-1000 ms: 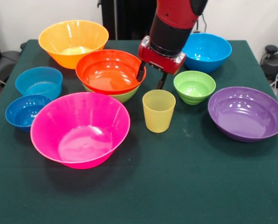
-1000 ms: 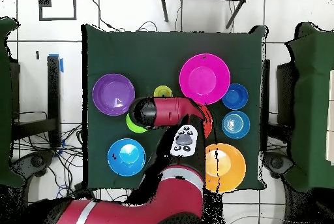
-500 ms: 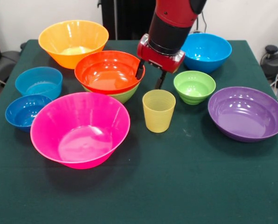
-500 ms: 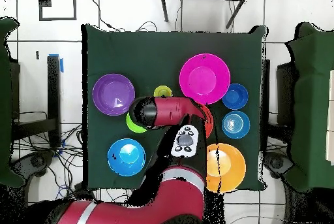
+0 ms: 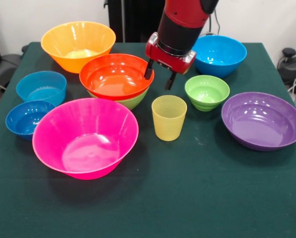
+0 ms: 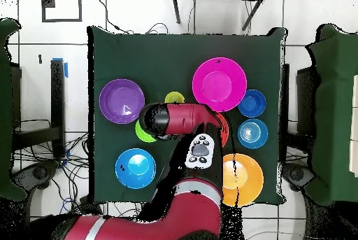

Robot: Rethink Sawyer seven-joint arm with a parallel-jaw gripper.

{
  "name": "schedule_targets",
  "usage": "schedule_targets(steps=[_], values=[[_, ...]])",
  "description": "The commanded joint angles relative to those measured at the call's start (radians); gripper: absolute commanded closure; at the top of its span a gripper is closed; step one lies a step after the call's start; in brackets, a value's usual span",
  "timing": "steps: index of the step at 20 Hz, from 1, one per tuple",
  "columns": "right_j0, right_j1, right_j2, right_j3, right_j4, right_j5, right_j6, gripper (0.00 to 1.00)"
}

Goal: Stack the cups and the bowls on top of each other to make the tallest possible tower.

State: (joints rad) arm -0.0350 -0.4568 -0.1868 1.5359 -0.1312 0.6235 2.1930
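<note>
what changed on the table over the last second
The gripper rose a little, its jaws open and empty, now hanging higher behind the yellow cup, beside the red-orange bowl. That bowl sits as before in the medium green bowl. Nothing was grasped; the other bowls kept their places.

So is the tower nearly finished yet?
Not nearly. Only the red-orange bowl sits in a green bowl. The gripper hangs open and empty behind the yellow cup. The cup, small green bowl and other bowls stand apart.
</note>
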Motion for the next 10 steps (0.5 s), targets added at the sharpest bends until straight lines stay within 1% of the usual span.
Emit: schedule_targets(steps=[1, 4, 7, 10], values=[[-0.036, -0.004, 0.131, -0.059, -0.044, 0.153, -0.138, 0.0], [-0.05, -0.01, 0.145, -0.064, -0.046, 0.18, -0.15, 0.0], [-0.067, -0.015, 0.168, -0.061, -0.046, 0.168, -0.159, 0.0], [-0.078, -0.019, 0.201, -0.055, -0.031, 0.147, -0.148, 0.0]])
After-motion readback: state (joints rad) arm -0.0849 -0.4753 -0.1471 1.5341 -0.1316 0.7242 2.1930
